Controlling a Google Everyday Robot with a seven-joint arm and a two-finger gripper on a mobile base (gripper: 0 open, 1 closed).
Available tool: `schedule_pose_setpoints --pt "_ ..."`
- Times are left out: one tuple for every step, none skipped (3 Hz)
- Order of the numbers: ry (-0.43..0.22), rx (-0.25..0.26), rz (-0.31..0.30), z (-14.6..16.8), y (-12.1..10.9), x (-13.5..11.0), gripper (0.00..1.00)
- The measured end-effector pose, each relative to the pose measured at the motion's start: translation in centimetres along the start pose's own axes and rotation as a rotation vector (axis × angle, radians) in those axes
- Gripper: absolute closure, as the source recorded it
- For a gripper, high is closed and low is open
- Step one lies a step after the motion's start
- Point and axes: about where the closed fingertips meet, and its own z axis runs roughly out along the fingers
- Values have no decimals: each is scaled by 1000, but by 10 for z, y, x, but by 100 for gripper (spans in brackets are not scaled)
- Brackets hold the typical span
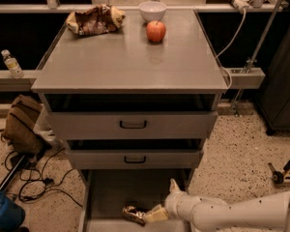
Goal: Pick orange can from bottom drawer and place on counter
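The orange can lies on its side on the floor of the open bottom drawer, near the drawer's front. It is small, dented, gold-brown. My white arm reaches in from the lower right, and my gripper sits low in the drawer, right beside the can's right end, with a cream fingertip touching or nearly touching it. The counter is the wide grey top of the cabinet, above the drawers.
On the counter's far edge lie a crinkled snack bag, a white bowl and a red apple. The two upper drawers stand slightly open. A bag, cables and a blue object lie on the floor at left.
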Motion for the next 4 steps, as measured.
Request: schedule_pose_setpoints --pt "-1 2 -3 -1 -1 -2 0" --pt "14 -35 18 22 4 6 0" --pt "-22 -46 54 68 6 19 0" --pt "-65 -57 120 163 27 64 0"
